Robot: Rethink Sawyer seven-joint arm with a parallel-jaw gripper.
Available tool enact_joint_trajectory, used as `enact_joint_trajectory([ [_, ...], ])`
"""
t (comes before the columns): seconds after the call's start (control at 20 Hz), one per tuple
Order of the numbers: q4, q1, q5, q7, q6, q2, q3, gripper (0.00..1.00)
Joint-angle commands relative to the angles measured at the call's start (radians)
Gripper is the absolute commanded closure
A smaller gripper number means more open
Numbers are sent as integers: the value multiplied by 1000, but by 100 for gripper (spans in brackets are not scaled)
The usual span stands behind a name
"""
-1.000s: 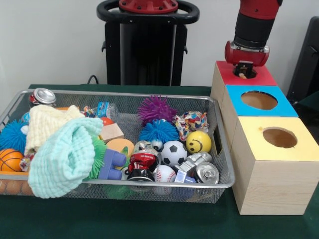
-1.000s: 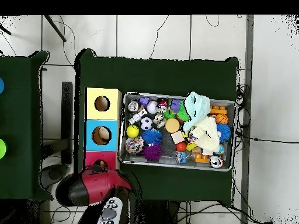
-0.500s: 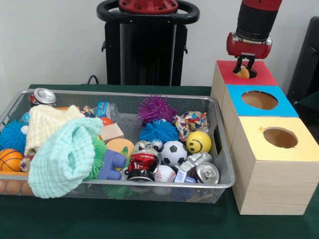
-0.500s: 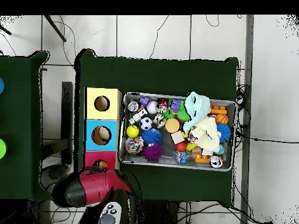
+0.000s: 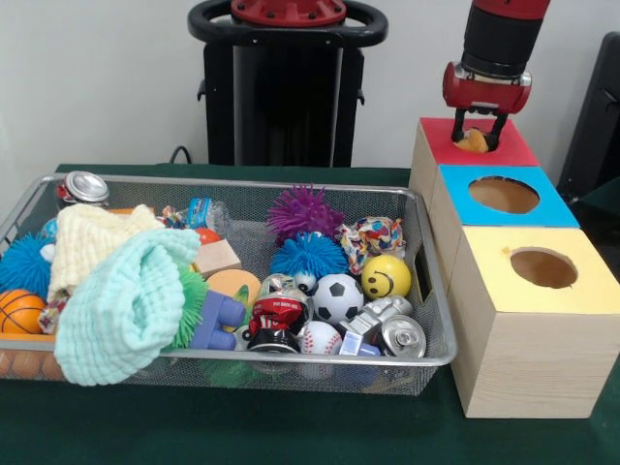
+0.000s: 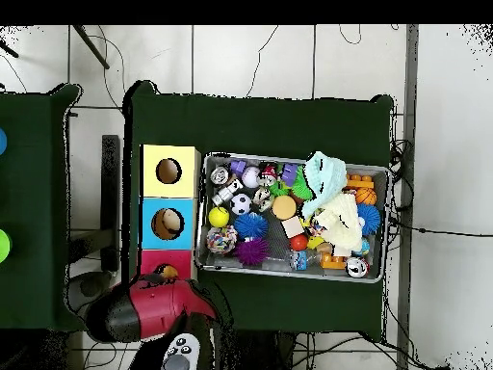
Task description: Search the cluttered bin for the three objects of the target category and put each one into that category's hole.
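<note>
A Sawyer arm's gripper (image 5: pixel 477 128) hangs just above the hole of the red-topped box (image 5: pixel 511 151), having risen over the last second from inside the opening; a small tan object (image 5: pixel 473 141) sits at the rim of the hole between the two spread fingers, and whether they grip it or have let it go cannot be told from either view. Since the object was at about the same height in the hole a second ago and is now just less hidden by the gripper, the drop judged from here looks unfinished or the piece may be resting on the edge. The blue-topped box (image 5: pixel 542 201) and yellow-topped box (image 5: pixel 572 281) stand beside it in a row, their holes unobstructed. The wire bin (image 5: pixel 426 281) remains crowded and unchanged: a soccer ball (image 5: pixel 338 296), a yellow smiley ball (image 5: pixel 387 276), a baseball (image 5: pixel 319 337), a mint cloth (image 5: pixel 131 305) and cans among the rest. No brand or lettering can be read on anything in view
</note>
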Motion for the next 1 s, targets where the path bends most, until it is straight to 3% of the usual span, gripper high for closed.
enact_joint_trajectory([
  [0.05, -43, -21, 34, 127, 66, -17, 37, 0],
  [1.0, -39, -24, 25, 120, 51, -25, 36, 0],
])
